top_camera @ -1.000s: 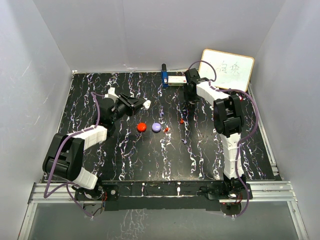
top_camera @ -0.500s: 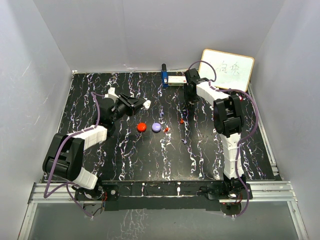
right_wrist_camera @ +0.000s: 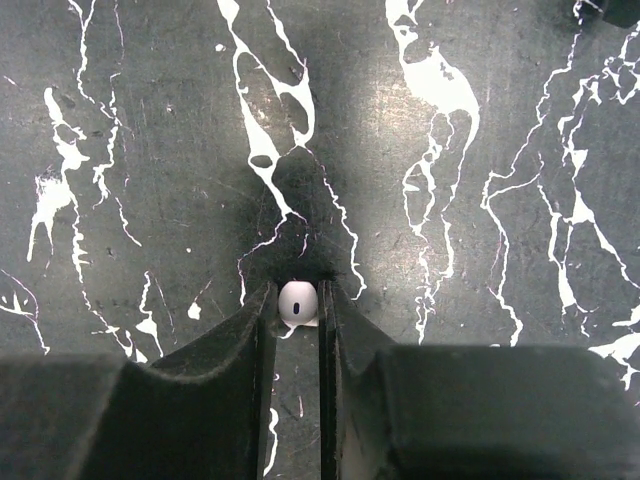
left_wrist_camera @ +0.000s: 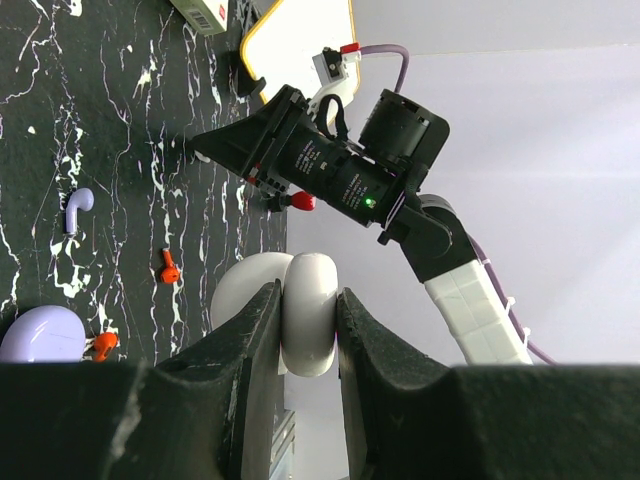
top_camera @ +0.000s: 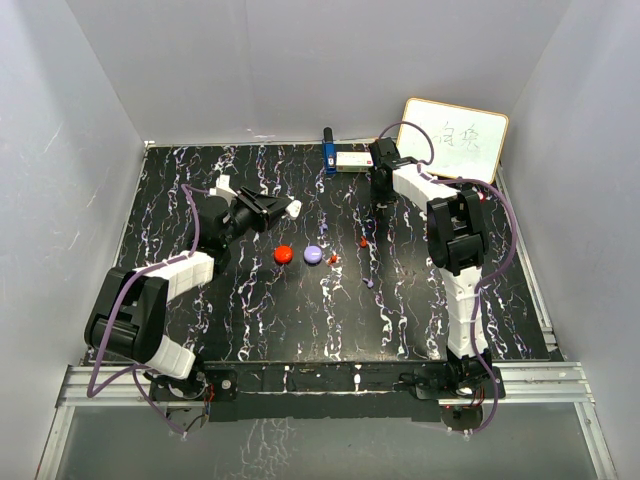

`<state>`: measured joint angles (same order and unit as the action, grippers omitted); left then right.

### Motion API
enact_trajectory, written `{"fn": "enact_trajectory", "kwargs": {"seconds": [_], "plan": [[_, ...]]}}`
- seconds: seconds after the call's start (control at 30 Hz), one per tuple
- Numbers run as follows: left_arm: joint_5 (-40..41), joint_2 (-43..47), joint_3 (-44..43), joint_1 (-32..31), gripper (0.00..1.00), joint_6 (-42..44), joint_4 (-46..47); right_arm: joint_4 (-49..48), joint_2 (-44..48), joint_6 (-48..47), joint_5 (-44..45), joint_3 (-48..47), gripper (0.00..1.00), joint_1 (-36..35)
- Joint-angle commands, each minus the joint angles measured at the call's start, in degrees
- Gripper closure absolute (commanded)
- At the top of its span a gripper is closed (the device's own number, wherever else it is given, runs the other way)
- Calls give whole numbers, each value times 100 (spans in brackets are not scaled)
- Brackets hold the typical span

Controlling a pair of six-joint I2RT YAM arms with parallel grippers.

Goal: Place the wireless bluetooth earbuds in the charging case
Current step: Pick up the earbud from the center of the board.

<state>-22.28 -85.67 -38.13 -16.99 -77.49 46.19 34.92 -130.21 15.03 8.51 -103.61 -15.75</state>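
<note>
The right claw [right_wrist_camera: 297,312] pinches a white earbud [right_wrist_camera: 298,299] down on the black marbled counter [right_wrist_camera: 150,150], at the far side near the whiteboard [top_camera: 457,138]. The left claw [left_wrist_camera: 305,300] is closed on a white charging case [left_wrist_camera: 312,335], left of centre. Between the arms lie a red puck [top_camera: 283,254] and a purple puck [top_camera: 313,254], with a red earbud [top_camera: 333,258] just beside the latter. A second red earbud [top_camera: 363,242] and a purple earbud [top_camera: 371,284] lie farther right.

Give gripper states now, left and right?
Left gripper: closed, holding the white charging case.
Right gripper: closed on a white earbud.
</note>
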Motion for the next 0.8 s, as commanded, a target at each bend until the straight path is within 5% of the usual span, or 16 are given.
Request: {"fn": "enact_trajectory", "kwargs": {"seconds": [0.0, 0.2, 0.33, 0.63, 0.77], "plan": [[-66, 284, 26, 29, 100, 33, 69, 86, 40, 72, 116, 143, 87, -20], [-65, 288, 15, 29, 100, 42, 47, 94, 247, 170, -68, 78, 96, -24], [-74, 265, -12, 28, 100, 55, 45, -247, 884, 476, -978, 180, 100, -12], [-92, 105, -62, 29, 100, 29, 231, -2504, 2367, 2263, -3391, 1736, 100, -15], [-90, -87, -99, 29, 100, -45, 478, -4226, 2815, 3506, -4263, 2795, 100, -24]]}}
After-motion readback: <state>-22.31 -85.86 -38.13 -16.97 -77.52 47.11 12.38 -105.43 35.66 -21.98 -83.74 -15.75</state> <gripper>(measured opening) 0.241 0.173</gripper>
